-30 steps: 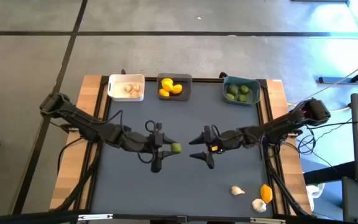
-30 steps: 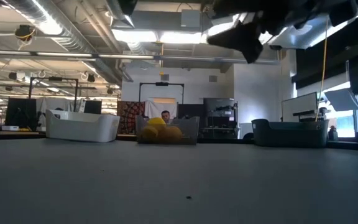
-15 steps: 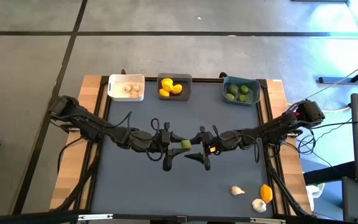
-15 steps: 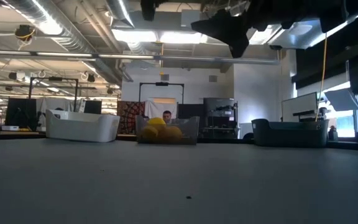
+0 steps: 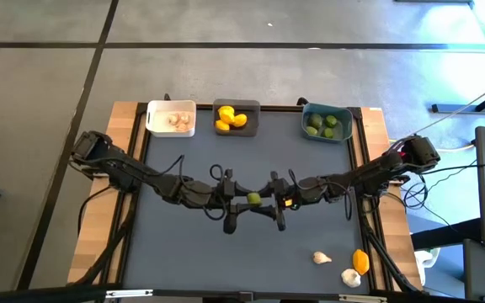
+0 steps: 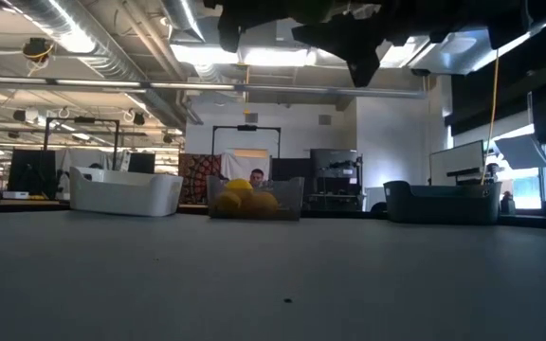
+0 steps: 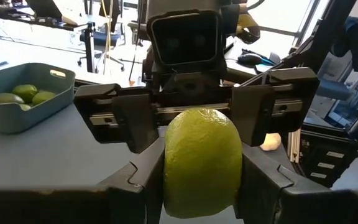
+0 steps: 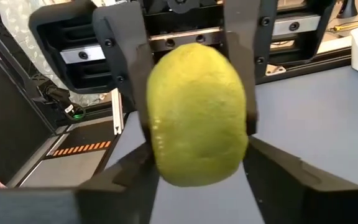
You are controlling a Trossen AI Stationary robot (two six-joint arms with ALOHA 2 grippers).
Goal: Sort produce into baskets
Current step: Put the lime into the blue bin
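A green lime (image 5: 253, 199) hangs in the air over the middle of the dark table. My left gripper (image 5: 244, 199) reaches in from the left and is shut on it. My right gripper (image 5: 264, 201) faces it from the right. Its two fingers (image 7: 135, 118) stand on either side of the lime's far half (image 8: 197, 112). At the far edge stand the white basket (image 5: 171, 108) with garlic bulbs, the dark grey basket (image 5: 236, 107) with lemons, and the teal basket (image 5: 327, 109) with limes. My left gripper pinches the lime by its two opposite sides (image 7: 169, 180) between both fingers (image 7: 138, 183). The fingers lie level and come from the table's left. The lime is lifted clear of the table, its long axis upright in the wrist view. My right gripper comes level from the table's right; I cannot tell whether its fingers touch the lime.
Loose produce lies at the near right corner: two garlic bulbs (image 5: 321, 257) (image 5: 350, 275) and an orange-yellow lemon (image 5: 360, 260). The rest of the dark mat (image 5: 183, 252) is bare. A person (image 6: 256, 176) shows far behind the baskets.
My left gripper has carried the lime toward the table's right and slightly down, toward my right gripper. The lime now stands between the right gripper's fingers. The right arm has tipped a little and otherwise kept its place.
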